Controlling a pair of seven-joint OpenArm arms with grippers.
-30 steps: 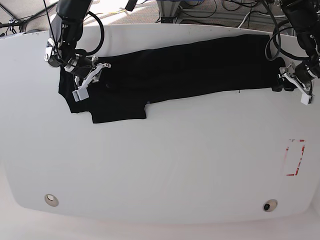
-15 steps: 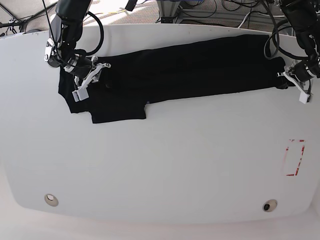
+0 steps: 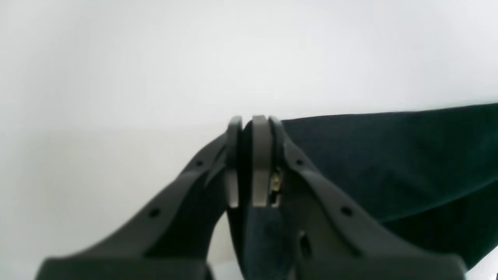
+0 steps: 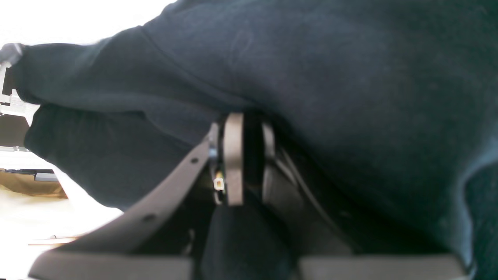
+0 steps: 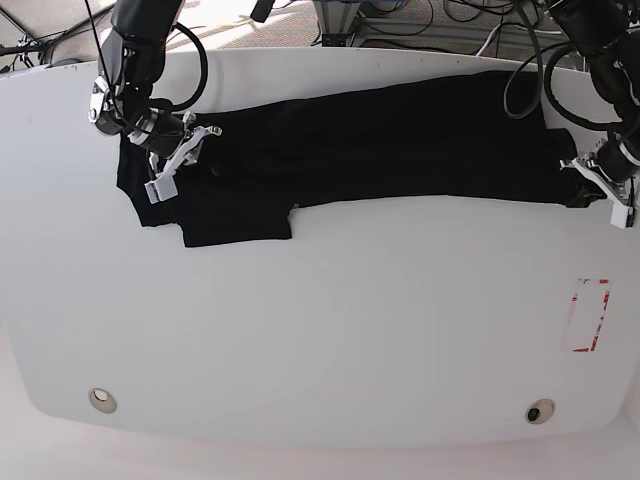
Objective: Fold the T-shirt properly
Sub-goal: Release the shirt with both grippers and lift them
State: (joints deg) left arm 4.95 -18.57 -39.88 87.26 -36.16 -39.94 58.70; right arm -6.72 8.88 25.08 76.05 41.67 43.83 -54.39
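Two tools: both were closed on cloth.
Left tool point(image 3: 251, 159): pads pinched together on a dark fold of the T-shirt point(image 5: 380, 140), at the right edge of the base frame point(image 5: 600, 180).
Right tool point(image 4: 243, 159): clamped on the cloth, upper left of the base frame point(image 5: 175, 150).
T-shirt: black, soft, stretched as a long band across the top of the white surface point(image 5: 320, 330).
Wrist views only: grey flat pads and a faint weave.

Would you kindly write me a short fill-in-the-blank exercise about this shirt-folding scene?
1. The T-shirt lying on the table is ____ in colour.
2. The left gripper is ____ on the shirt's edge.
3. The right gripper is shut on the ____.

Missing words: black; shut; T-shirt
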